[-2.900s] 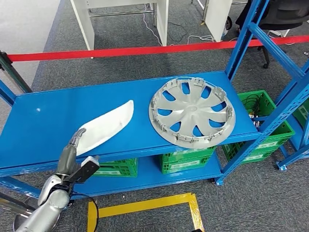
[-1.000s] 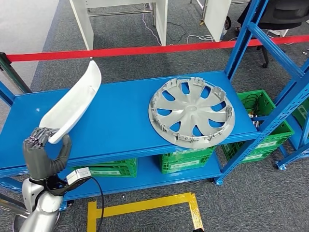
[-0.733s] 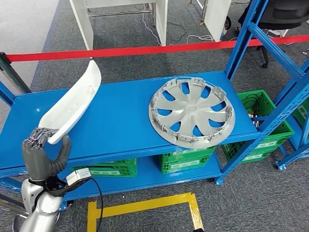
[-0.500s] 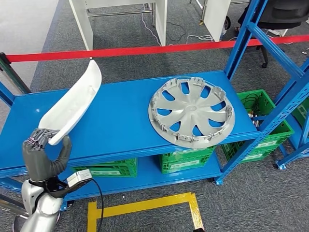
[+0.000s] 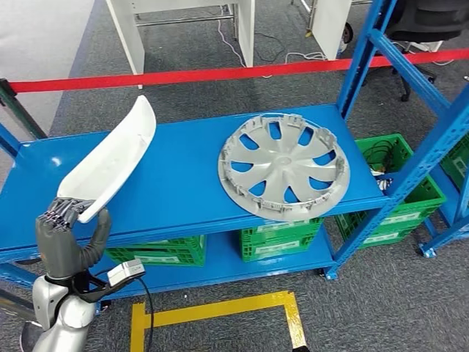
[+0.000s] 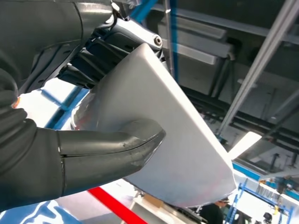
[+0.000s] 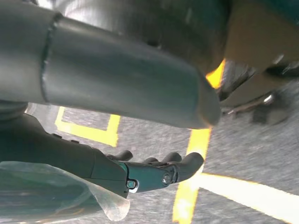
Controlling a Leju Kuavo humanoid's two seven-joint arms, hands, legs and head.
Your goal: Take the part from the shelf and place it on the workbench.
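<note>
A long white curved plastic part (image 5: pixel 111 158) is lifted above the blue shelf (image 5: pixel 182 180), tilted up and away from me. My left hand (image 5: pixel 67 236) grips its near end at the shelf's front left. In the left wrist view the thumb (image 6: pixel 116 149) presses on the white part (image 6: pixel 169 140). A silver hubcap (image 5: pixel 283 166) lies flat on the shelf's right half. My right hand (image 7: pixel 155 170) hangs over the floor with its fingers loosely extended and nothing in them.
Green crates (image 5: pixel 279 238) sit on the lower shelf level and another green crate (image 5: pixel 407 187) stands to the right. Blue uprights (image 5: pixel 362 51) rise at the right. A red tape barrier (image 5: pixel 221 73) runs behind the shelf. Yellow floor lines (image 5: pixel 221 312) lie in front.
The left hand took hold of the white part and lifted it off the shelf, tilting it upright. In the last half second the whole picture shifted slightly left: the camera moved.
</note>
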